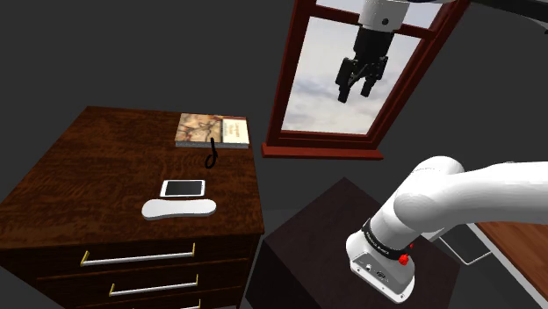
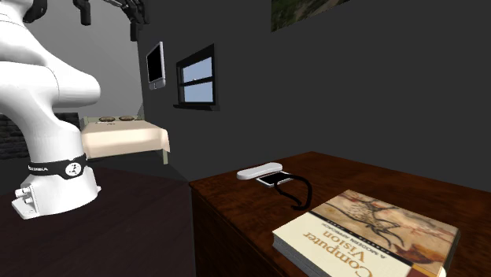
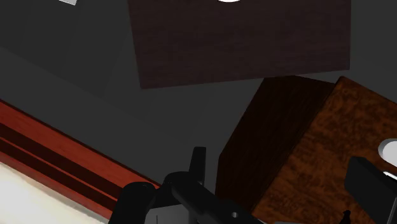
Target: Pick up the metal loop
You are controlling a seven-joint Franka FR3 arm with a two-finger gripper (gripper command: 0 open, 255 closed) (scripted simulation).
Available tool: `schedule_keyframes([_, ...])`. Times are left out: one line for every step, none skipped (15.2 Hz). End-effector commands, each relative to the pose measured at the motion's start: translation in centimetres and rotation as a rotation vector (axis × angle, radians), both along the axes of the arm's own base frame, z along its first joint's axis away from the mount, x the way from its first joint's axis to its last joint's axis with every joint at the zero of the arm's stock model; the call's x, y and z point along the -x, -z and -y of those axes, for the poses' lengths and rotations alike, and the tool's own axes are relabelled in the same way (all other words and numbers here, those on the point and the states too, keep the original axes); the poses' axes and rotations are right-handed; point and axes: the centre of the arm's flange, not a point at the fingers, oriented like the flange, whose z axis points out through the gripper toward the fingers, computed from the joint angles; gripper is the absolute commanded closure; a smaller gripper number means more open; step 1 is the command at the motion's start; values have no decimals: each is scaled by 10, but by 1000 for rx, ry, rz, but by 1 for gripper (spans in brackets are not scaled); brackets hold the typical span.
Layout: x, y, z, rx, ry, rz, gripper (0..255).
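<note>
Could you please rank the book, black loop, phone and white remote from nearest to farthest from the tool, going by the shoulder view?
1. The book, at the dresser's back edge, closest to the raised tool.
2. The black loop, just in front of the book.
3. The phone, toward the dresser's front.
4. The white remote, just in front of the phone, farthest.

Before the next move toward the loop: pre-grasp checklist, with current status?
1. Is the gripper open: ok, fingers apart.
2. Is the gripper empty: ok, nothing between the fingers.
3. Is the dark loop in sight on the dresser: ok, it lies between the book and the phone.
4. Is the loop apart from the book: cannot tell.
5. Is the gripper over the loop: not ok, it is high before the window, to the shoulder view's right of the dresser.
</note>
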Motion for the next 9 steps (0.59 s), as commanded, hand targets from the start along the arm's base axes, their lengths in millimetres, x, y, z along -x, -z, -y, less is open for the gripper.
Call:
schedule_keyframes([0, 0, 0, 0, 0, 0, 0])
schedule_keyframes([-8, 8, -7, 3, 7, 1, 0])
schedule_keyframes([-16, 16, -15, 7, 14, 2, 0])
schedule_keyframes([-24, 23, -22, 10, 21, 3, 0])
schedule_keyframes([-32, 31, -29, 14, 28, 4, 0])
schedule_keyframes([-40, 39, -36, 17, 35, 5, 0])
schedule_keyframes([-49, 47, -43, 21, 42, 7, 0])
schedule_keyframes([-57, 55, -50, 24, 49, 8, 0])
schedule_keyframes([-65, 63, -57, 28, 57, 9, 0])
